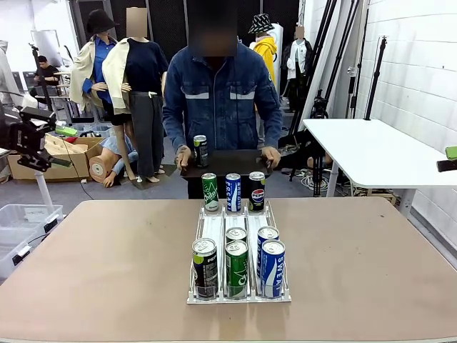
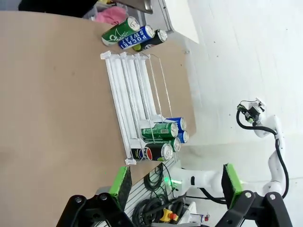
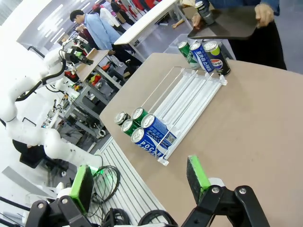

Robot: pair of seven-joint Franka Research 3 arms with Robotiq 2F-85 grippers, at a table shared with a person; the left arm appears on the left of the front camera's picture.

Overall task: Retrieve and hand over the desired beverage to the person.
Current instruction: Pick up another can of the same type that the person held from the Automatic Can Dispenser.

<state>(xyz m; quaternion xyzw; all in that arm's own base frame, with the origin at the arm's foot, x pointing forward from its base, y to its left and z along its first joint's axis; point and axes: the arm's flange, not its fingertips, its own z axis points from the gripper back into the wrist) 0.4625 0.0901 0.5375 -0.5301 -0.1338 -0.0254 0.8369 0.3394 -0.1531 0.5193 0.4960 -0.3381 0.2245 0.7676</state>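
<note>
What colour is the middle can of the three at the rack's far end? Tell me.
Blue, white lettering. The middle can shows best in the front view.

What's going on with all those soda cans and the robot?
A person stands at the far side of the table, holding a dark tray with one can on it. A clear rack on the table holds five cans at its near end, and three more cans stand by its far end. The robot's left pincer and right pincer are open and hold nothing.
</note>
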